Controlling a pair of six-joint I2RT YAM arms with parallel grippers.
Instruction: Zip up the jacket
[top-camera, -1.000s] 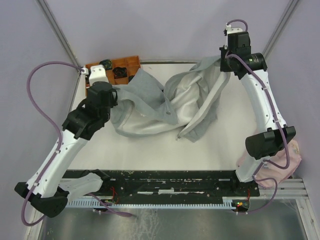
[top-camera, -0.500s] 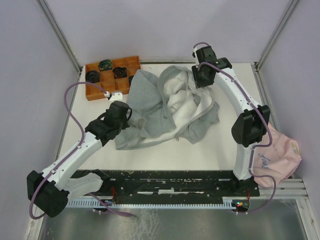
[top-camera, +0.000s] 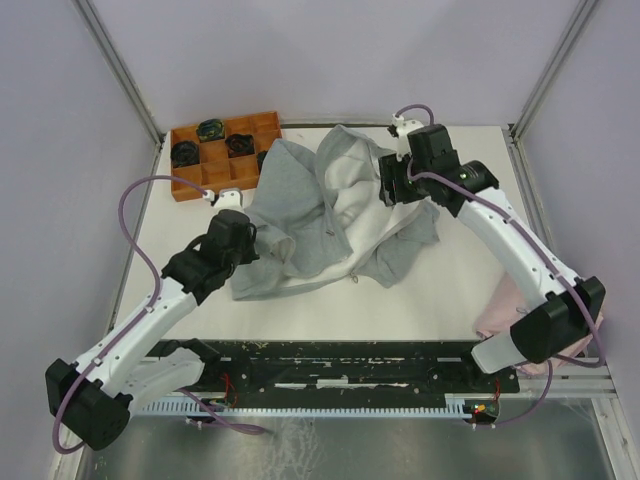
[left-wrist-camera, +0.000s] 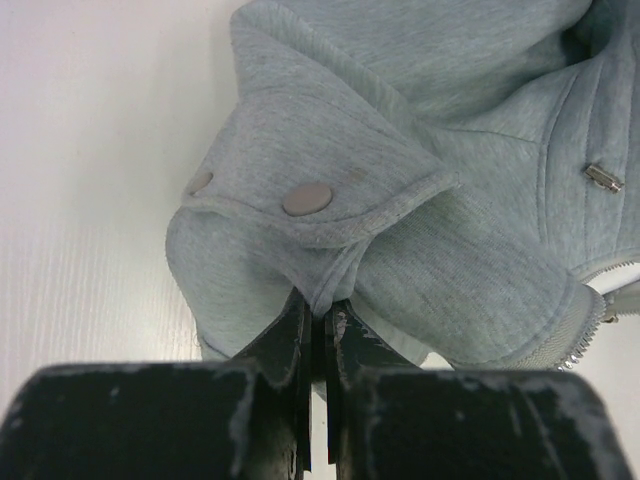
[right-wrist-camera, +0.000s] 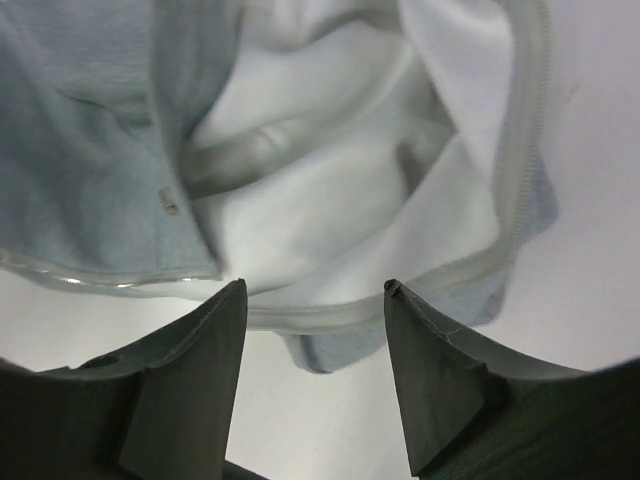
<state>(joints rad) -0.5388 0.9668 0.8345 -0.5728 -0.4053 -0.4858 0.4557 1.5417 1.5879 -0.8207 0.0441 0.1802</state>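
Spreading out the jacket (top-camera: 300, 225) looks like the step in hand; zipping has not begun. Near side: left gripper (left-wrist-camera: 318, 312) is pinched tight on a grey fold just under a snap-button pocket flap (left-wrist-camera: 310, 195). The jacket sits crumpled mid-table, white lining (right-wrist-camera: 330, 190) turned up, front open. Farther back, right gripper (right-wrist-camera: 315, 292) hangs over the lining, jaws apart, holding nothing; a zipper edge (right-wrist-camera: 525, 140) runs just beyond it. Next move likely needs the heap flattened, both zipper edges lined up, and the slider found; the slider can't be picked out for sure. Orange tray (top-camera: 190, 188) sits at far left.
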